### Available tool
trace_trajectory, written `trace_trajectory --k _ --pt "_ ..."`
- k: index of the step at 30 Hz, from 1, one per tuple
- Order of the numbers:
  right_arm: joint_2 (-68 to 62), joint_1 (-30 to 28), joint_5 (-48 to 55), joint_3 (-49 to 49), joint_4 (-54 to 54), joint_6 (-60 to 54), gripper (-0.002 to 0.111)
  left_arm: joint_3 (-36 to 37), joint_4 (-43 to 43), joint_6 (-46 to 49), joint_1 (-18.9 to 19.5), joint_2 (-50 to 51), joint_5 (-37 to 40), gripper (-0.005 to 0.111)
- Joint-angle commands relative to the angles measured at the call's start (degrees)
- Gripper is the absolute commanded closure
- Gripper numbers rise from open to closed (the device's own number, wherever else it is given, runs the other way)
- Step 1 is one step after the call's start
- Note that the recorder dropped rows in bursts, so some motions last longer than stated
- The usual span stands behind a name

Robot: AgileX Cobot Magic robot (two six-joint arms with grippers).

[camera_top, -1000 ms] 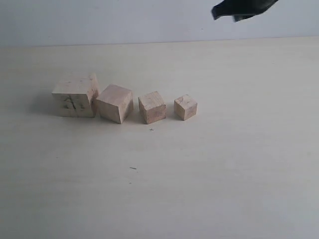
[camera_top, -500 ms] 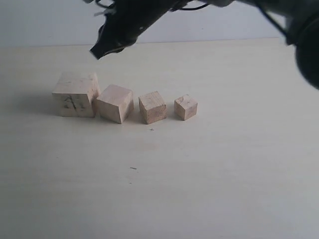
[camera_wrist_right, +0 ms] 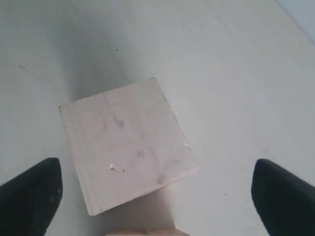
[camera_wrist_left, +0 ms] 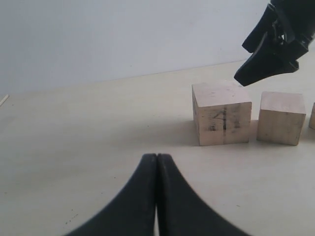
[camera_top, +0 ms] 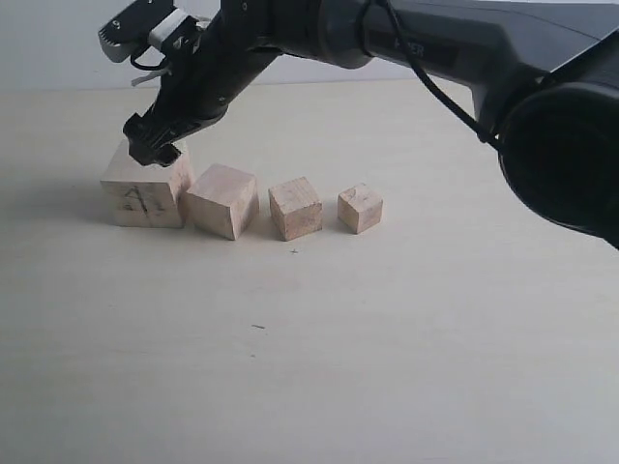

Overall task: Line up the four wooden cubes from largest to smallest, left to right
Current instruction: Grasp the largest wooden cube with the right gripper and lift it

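Note:
The four wooden cubes stand in a row on the table. From left to right they are the largest with dark scribbles on its front, the second, the third and the smallest. My right arm reaches across from the right. Its gripper hangs open just over the largest cube's top, one finger on each side and clear of the wood. My left gripper is shut and empty, high over the table to the left of the largest cube.
The pale tabletop carries a few small dark specks in front of the row. A plain wall runs along the far edge. The thick dark right arm spans the upper part of the exterior view.
My right arm swept in from the upper right, leftwards and down, and its gripper now hovers over the largest cube. The cubes have not moved.

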State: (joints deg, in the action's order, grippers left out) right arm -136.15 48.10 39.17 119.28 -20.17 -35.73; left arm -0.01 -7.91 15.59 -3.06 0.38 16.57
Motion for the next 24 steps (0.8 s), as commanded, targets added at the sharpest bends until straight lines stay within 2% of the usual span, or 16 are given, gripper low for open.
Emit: trace_trajectory --k 1,10,19,20,21,22,23,24 --pt "-1.6 0.2 -1.1 0.6 -6.7 -7.5 0.003 0.0 -0.1 0.0 0.1 -0.4 -0.3 0.107" --pt "-6.9 0.1 -8.1 1.8 -9.2 -13.7 0.003 0.0 -0.1 0.0 0.1 -0.4 -0.3 0.107" --pt "-15.7 0.1 1.5 14.3 -12.9 -15.4 0.003 0.0 -0.1 0.0 0.1 -0.4 -0.3 0.107" --pt "-16.4 0.1 2.3 15.6 -12.8 -15.5 0.006 0.0 -0.1 0.0 0.1 -0.4 -0.3 0.107" --pt "-16.4 0.1 2.9 16.0 -12.8 -15.7 0.011 0.0 -0.1 0.0 0.1 -0.4 -0.3 0.107" --pt "-16.4 0.1 4.8 16.8 -12.7 -17.7 0.029 0.0 -0.1 0.0 0.1 -0.4 -0.3 0.107" --pt "-16.4 0.1 5.9 17.1 -12.7 -18.7 0.043 0.0 -0.1 0.0 0.1 -0.4 -0.3 0.107" --pt "-16.4 0.1 7.5 18.1 -12.3 -18.8 0.072 0.0 -0.1 0.0 0.1 -0.4 -0.3 0.107"
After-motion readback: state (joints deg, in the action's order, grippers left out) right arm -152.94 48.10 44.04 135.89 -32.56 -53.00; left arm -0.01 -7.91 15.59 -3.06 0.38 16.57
